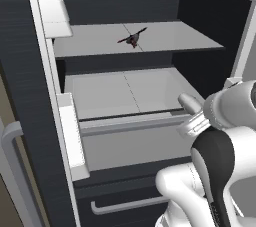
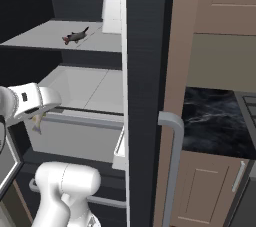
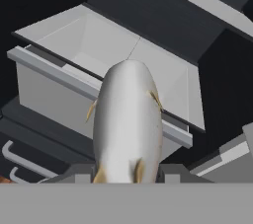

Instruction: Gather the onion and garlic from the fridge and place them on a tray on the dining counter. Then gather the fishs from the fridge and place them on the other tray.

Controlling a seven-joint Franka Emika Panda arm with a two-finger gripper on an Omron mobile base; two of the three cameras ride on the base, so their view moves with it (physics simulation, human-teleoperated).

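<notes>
My gripper is shut on a silver-grey fish with tan fins, which stands up between the fingers in the hand view. The fish hangs under my hand in front of the open fridge, just ahead of the pale grey bin. Its rounded end pokes out past my wrist in the left base view. A second, darker fish lies on the shelf above the bin, also seen as a small fish in the right base view.
The bin's front rail juts toward me below the gripper. A handled drawer sits under it. The fridge's open right door with its grey bar handle stands close on the right. Beyond it is a dark counter on beige cabinets.
</notes>
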